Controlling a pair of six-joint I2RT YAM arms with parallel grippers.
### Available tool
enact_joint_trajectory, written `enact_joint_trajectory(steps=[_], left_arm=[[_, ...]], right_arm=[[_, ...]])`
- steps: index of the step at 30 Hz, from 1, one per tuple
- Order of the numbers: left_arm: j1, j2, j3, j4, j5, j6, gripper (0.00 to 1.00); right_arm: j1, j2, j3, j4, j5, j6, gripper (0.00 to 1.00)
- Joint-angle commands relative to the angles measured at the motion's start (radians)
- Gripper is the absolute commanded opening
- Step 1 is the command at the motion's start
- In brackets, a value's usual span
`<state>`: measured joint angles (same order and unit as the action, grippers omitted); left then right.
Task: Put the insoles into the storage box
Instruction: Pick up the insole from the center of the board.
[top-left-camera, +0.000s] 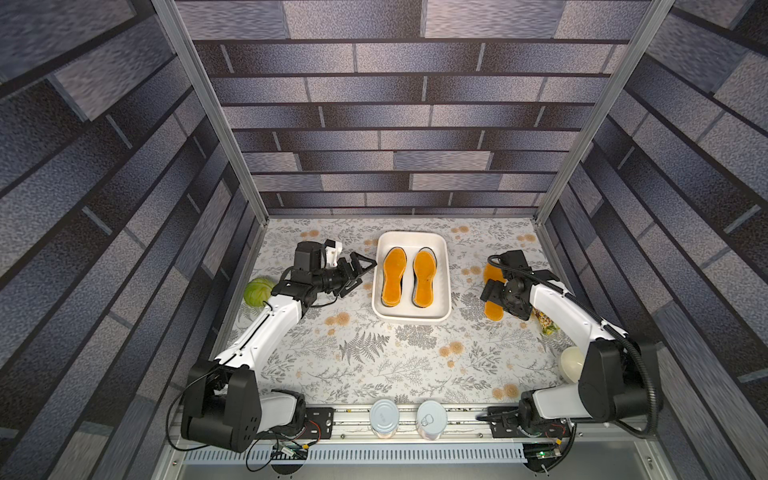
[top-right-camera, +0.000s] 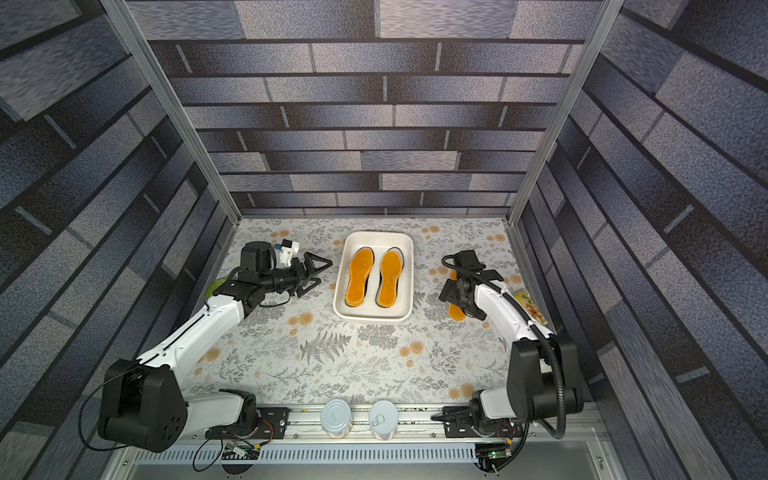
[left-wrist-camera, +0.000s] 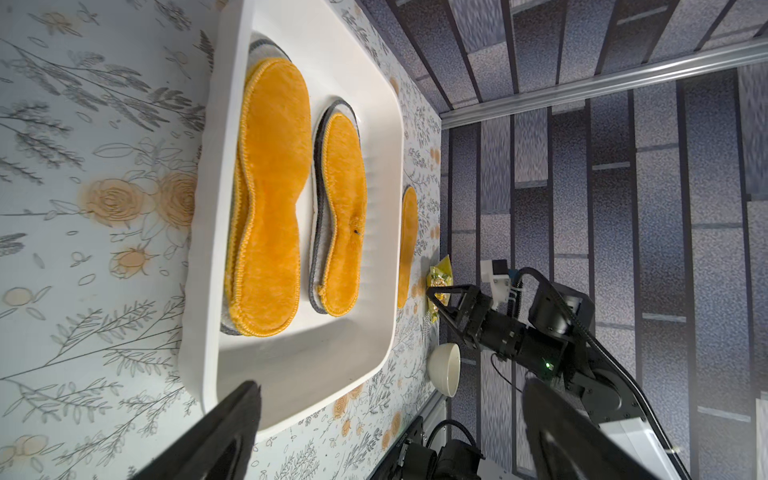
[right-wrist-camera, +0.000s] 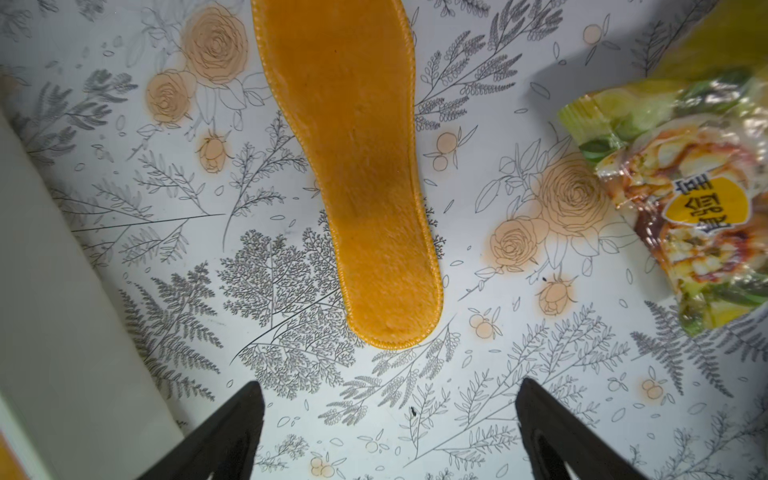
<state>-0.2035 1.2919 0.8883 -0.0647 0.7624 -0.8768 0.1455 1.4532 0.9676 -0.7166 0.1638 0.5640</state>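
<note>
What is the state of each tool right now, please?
Left tool: open, empty, beside the storage box.
Right tool: open, empty, near the loose orange-yellow insole.

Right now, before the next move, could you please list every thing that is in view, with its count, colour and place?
storage box: one, white, back middle of the table.
orange insoles: two, orange-yellow, side by side in the box, each on top of a stack.
grey felt insoles: two seen, light grey with dark edging, one under each orange top.
loose orange insole: one, orange-yellow, flat on the table, right of the box.
cabbage: one, green, left table edge.
snack packet: one, yellow-green, right edge, apart from the loose insole.
bowl: one, cream, right front.
cans: two, silver, front rail.
tablecloth: one, pale floral, covering the table.
left hand: black, open, empty, left of the box.
right hand: black, open, empty, above the table by the loose insole.
</note>
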Motion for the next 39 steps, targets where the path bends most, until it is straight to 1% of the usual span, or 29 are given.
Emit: enact_joint_trajectory(steps=[1,5,9,15,21,25,32,39], left_arm=[[-0.021,0.012,0.040,0.053,0.038,-0.014,1.00],[-0.034,0.025,0.043,0.067,0.044,-0.028,1.00],[-0.039,0.030,0.040,0.080,0.044,-0.041,1.00],[-0.042,0.033,0.040,0.079,0.034,-0.044,1.00],[-0.042,0.040,0.046,0.070,0.030,-0.045,1.00],[-0.047,0.047,0.064,0.031,0.018,-0.028,1.00],[-0.053,0.052,0.065,0.026,0.021,-0.020,1.00],[-0.052,0.055,0.066,0.024,0.025,-0.020,1.00]], right_arm=[[-0.037,0.073,0.038,0.017,-0.039,-0.053,0.96],[-0.068,0.169,0.088,0.054,-0.070,-0.091,0.95],[-0.098,0.238,0.145,0.100,-0.149,-0.130,0.93],[-0.103,0.308,0.218,0.078,-0.137,-0.174,0.90],[-0.114,0.340,0.249,0.060,-0.093,-0.213,0.89],[-0.126,0.360,0.251,0.063,-0.109,-0.219,0.87],[-0.134,0.371,0.240,0.086,-0.133,-0.229,0.84],[-0.135,0.395,0.229,0.107,-0.166,-0.242,0.78]])
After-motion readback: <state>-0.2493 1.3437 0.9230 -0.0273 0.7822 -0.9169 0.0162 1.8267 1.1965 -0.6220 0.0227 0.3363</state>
